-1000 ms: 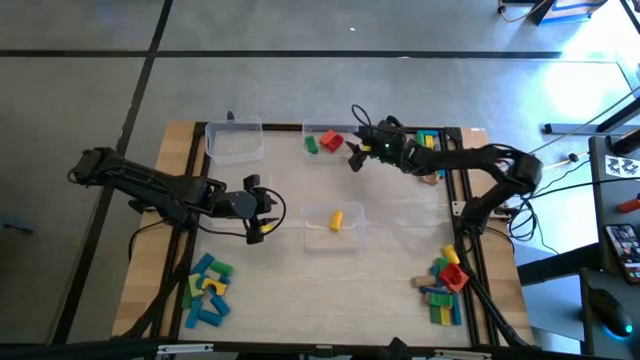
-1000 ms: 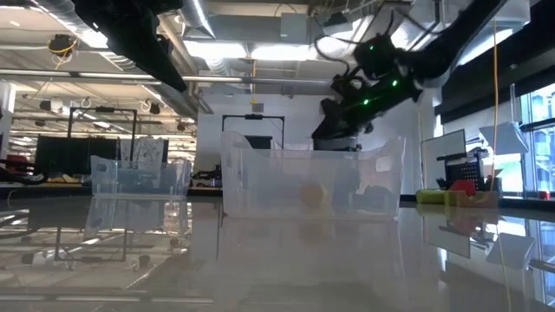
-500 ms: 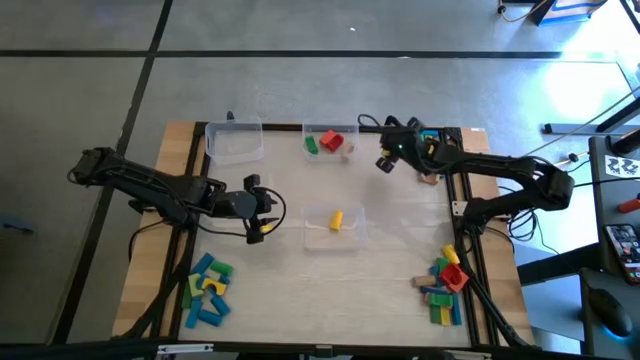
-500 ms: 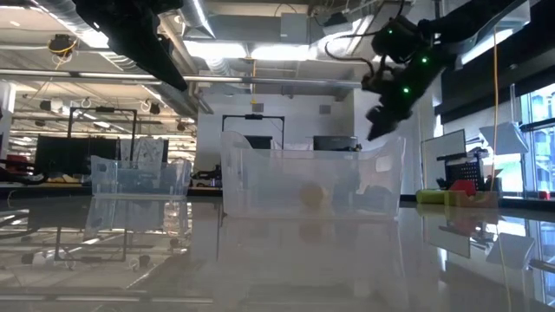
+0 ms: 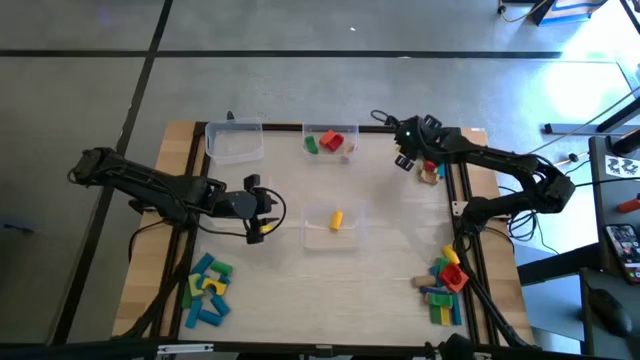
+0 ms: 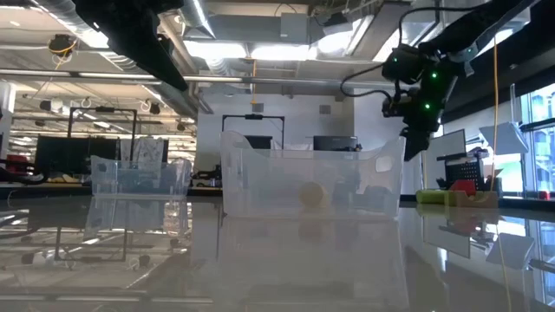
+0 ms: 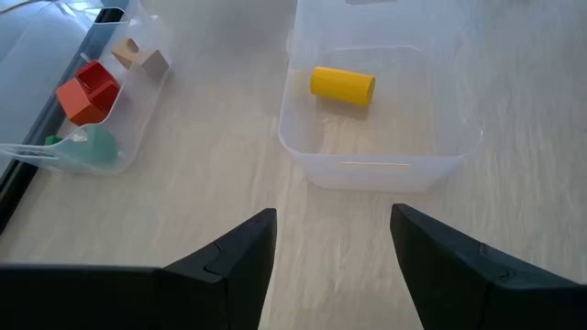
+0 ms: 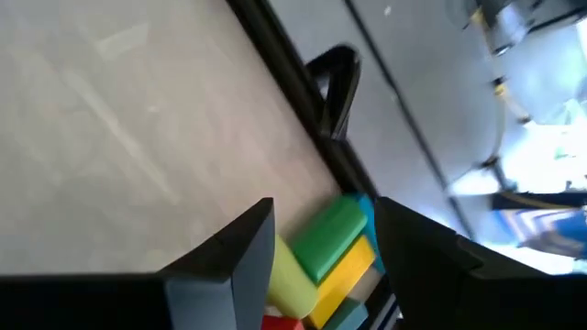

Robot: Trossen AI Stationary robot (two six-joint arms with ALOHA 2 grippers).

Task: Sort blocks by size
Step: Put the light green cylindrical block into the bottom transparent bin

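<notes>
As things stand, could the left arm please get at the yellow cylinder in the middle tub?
Probably yes: the left pincer is open and faces the clear tub, whose top is open, with nothing between it and the yellow cylinder.

left arm (image 5: 150, 190): dark, slim jointed links, thin black cable looping beside the wrist | left gripper (image 7: 332, 240): two dark wedge-shaped fingers (image 7: 229, 259) with flat matte faces | right arm (image 5: 505, 165): dark links, black cables trailing at the base | right gripper (image 6: 414, 139): dark housing, small green lights glowing
</notes>
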